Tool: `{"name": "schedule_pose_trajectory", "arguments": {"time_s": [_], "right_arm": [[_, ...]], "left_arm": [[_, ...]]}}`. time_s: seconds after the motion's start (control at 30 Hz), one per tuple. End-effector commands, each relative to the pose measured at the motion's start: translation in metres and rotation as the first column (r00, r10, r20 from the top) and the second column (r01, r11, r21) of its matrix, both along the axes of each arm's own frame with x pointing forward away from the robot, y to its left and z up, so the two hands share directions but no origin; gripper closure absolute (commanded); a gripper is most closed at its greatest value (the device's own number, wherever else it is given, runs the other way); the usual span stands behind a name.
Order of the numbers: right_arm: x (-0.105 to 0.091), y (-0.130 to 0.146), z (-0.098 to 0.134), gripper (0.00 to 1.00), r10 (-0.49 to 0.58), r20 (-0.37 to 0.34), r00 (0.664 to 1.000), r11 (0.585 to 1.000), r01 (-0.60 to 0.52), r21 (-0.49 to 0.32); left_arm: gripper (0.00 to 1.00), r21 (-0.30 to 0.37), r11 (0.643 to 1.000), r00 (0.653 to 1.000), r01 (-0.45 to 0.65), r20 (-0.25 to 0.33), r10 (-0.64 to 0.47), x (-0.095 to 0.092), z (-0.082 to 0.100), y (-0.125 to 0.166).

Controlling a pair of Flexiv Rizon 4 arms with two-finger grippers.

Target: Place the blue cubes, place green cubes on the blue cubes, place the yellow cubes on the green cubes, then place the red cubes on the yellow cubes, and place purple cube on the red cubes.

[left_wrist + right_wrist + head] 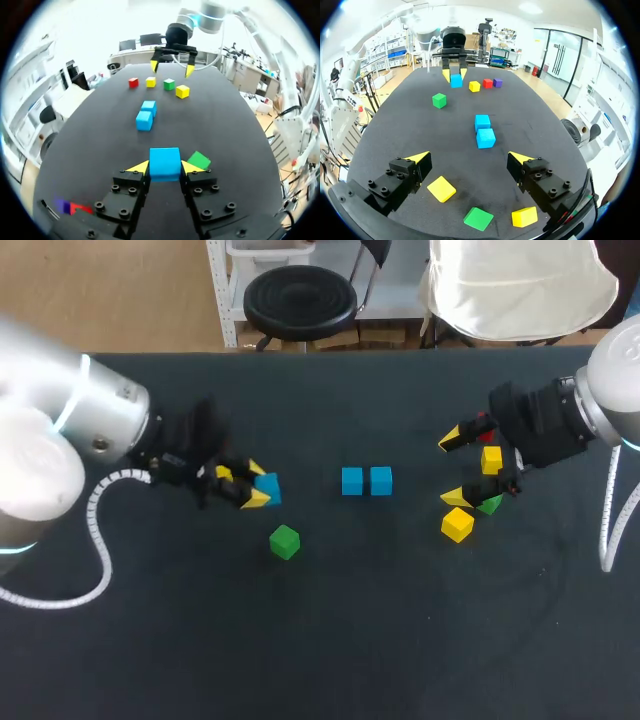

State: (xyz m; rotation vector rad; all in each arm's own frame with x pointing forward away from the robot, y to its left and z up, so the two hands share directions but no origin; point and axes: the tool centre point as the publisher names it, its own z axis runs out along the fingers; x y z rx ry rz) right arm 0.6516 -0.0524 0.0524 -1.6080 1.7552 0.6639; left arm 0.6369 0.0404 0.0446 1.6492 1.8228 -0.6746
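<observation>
**Blue cube in the grip: seat it beside the pair**

The left gripper point(165, 169) is clamped on a blue cube point(165, 161), left of centre in the head view. Its place, I judge, is next to the two blue cubes point(351, 481) at mid-frame. Carry it low, square it to their row, and let go only once it sits flat. A green cube point(285, 541) lies just below that path. The right gripper point(453, 468), fingers apart, hangs above a yellow cube point(491, 458) at right.

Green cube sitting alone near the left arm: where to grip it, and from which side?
Grip the green cube on two opposite side faces, coming from straight above. It sits flat on the table with nothing touching it, so all four sides look free. It looks turned a little off the table's edges, so probably yaw to match its faces.
</observation>
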Motion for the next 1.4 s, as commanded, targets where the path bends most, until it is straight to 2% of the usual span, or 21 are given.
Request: {"name": "schedule_pose_trajectory", "arguments": {"time_s": [0.03,0.13,0.27,0.4,1.3,1.4], "right_arm": [[0.000,0.000,-0.001,0.00,0.001,0.002,1.000,1.000,-0.001,0.004],[0.000,0.000,-0.001,0.00,0.001,0.002,1.000,1.000,-0.001,0.004],[0.000,0.000,-0.001,0.00,0.001,0.002,1.000,1.000,-0.001,0.004],[0.000,0.000,-0.001,0.00,0.001,0.002,1.000,1.000,-0.001,0.004],[0.000,0.000,-0.001,0.00,0.001,0.002,1.000,1.000,-0.001,0.004],[0.000,0.000,-0.001,0.00,0.001,0.002,1.000,1.000,-0.001,0.004]], "left_arm": [[1.00,0.025,0.999,1.000,0.021,-0.012,-0.021,0.012,0.001,-0.014],[1.00,0.039,0.999,0.999,0.034,0.012,-0.035,0.014,0.003,-0.020],[1.00,0.018,0.999,1.000,0.027,0.008,-0.028,0.020,0.004,-0.024],[1.00,0.029,1.000,1.000,0.011,0.006,-0.012,0.025,0.007,-0.029],[1.00,0.040,0.999,1.000,0.020,0.015,-0.021,0.022,0.009,-0.030],[1.00,0.009,0.997,0.996,0.071,-0.046,-0.070,0.033,0.001,-0.041]]}}
